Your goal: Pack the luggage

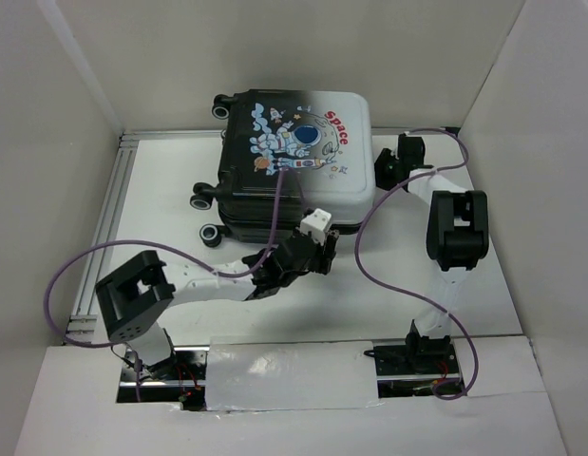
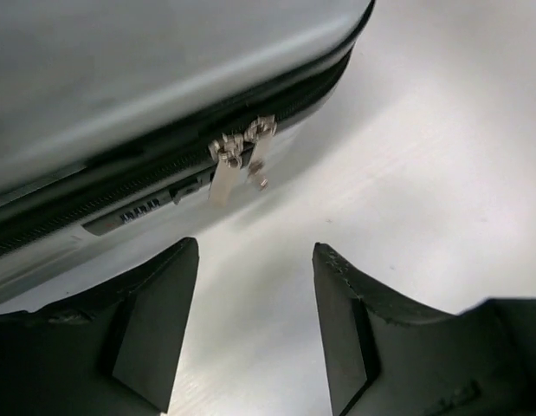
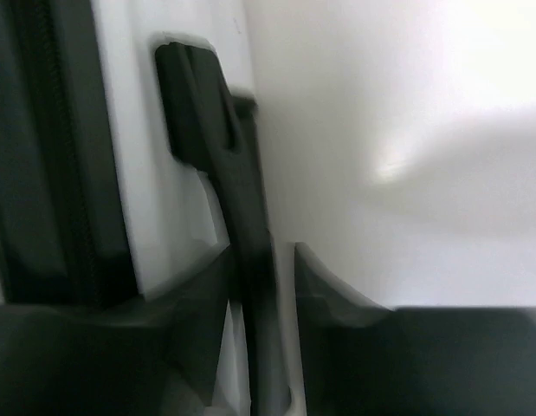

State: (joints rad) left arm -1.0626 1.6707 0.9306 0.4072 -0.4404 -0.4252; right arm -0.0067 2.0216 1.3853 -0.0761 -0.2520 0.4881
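White-to-black luggage (image 1: pixel 322 180) lies flat, wheels (image 1: pixel 199 201) left, long axis left-right.

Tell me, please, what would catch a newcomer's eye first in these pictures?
The suitcase stands out first: it lies flat and closed at the far middle, with an astronaut print and red "Space". The left end effector is open just short of the zipper pulls on the near edge. The right end effector is partly open around the black handle at the right side.
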